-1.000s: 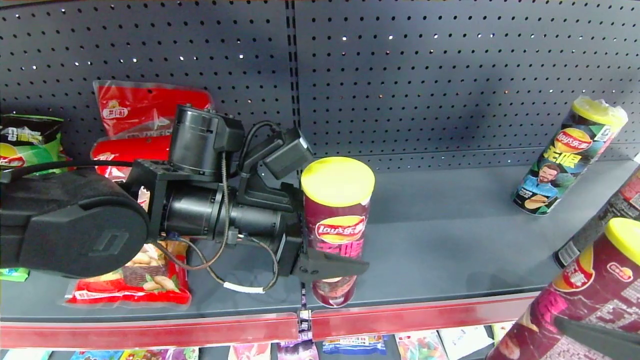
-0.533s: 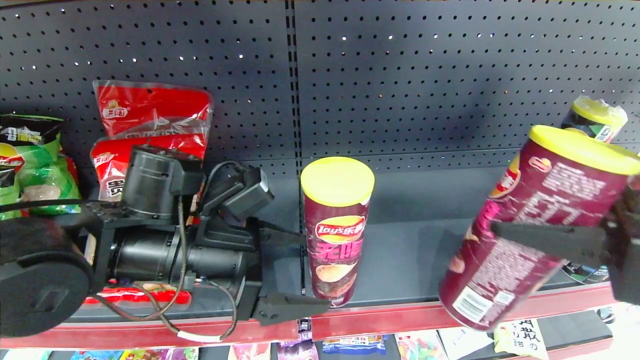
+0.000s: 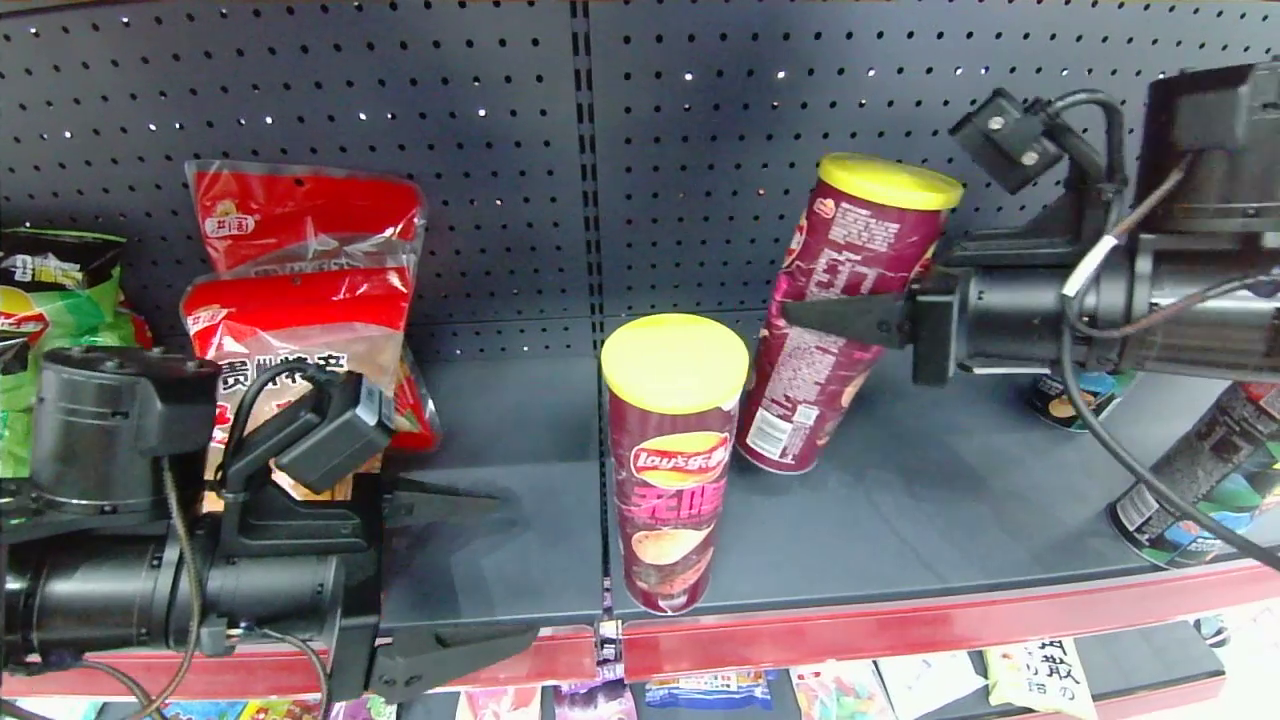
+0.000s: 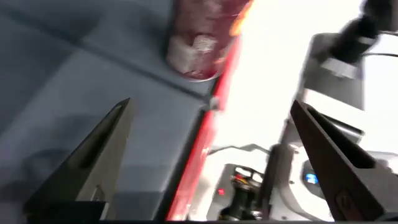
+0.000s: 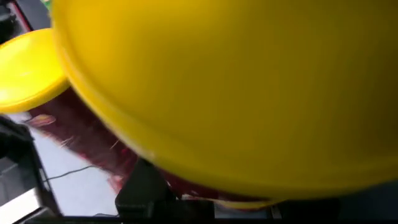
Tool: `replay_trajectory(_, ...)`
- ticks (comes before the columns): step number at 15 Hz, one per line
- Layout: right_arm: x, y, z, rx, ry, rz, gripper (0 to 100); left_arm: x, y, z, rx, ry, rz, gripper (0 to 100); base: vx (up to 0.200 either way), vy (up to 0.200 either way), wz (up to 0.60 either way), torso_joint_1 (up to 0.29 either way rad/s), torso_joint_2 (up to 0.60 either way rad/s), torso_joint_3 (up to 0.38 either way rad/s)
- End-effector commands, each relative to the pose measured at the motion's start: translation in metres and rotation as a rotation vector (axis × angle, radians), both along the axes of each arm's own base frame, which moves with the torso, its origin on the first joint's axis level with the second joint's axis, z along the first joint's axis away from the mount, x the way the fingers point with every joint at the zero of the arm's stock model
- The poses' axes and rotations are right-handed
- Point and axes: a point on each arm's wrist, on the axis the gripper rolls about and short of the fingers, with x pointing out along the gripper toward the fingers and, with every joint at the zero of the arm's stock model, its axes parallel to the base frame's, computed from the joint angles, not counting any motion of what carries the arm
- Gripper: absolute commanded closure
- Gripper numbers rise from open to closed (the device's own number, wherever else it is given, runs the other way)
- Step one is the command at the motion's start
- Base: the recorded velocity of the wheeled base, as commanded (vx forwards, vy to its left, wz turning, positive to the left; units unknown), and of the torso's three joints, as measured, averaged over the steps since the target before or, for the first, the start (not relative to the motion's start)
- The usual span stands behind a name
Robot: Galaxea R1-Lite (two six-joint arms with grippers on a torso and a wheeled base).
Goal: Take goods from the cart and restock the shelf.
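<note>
Dark grey perforated panelling (image 3: pixel 400 90) backs a grey metal shelf (image 3: pixel 930 520) with a red front lip. In the head view a maroon cardboard crisp tube with a yellow plastic lid (image 3: pixel 835 340) leans off upright in the right gripper (image 3: pixel 845 305), whose fingers pinch its upper half from front and back. Its base is low over the shelf, just behind and to the right of a matching upright maroon tube (image 3: pixel 672 460) near the lip; whether the base touches the shelf I cannot tell. Red plastic bags of peanuts (image 3: pixel 300 290) lean on the panelling at the left. The left gripper (image 3: pixel 515 568) sits before the lip with its fingers spread and nothing between them. The left wrist view shows those fingers wide apart, the upright tube's base beyond them. The right wrist view looks close onto the held tube's yellow lid, with the other lid beside it. Such a tube is probably light and stiff but glossy, tall and tippy, with brittle contents, so a moderate squeeze around the middle wall, never the lid, seems wisest.
</note>
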Motion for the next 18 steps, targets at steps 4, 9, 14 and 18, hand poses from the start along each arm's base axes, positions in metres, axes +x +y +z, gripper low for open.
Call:
replay_trajectory(4, 0.052, 0.04, -0.023, -0.063, -0.009, 0.051, 100, -0.003, 0.015, 0.011, -0.017, -0.054, 0.069, 0, 0.0, 0.0, 0.0, 0.0, 0.0, 0.0)
replay_trajectory(9, 0.07, 0.059, -0.031, -0.081, -0.026, 0.08, 100, -0.004, 0.018, 0.011, -0.011, -0.056, 0.102, 0, 0.0, 0.0, 0.0, 0.0, 0.0, 0.0)
replay_trajectory(14, 0.087, 0.073, -0.037, -0.089, -0.049, 0.091, 100, -0.003, 0.018, 0.015, -0.017, -0.07, 0.104, 0, 0.0, 0.0, 0.0, 0.0, 0.0, 0.0)
replay_trajectory(18, 0.082, 0.079, -0.038, -0.081, -0.038, 0.125, 100, -0.003, 0.018, 0.014, -0.017, -0.066, 0.103, 0, 0.0, 0.0, 0.0, 0.0, 0.0, 0.0)
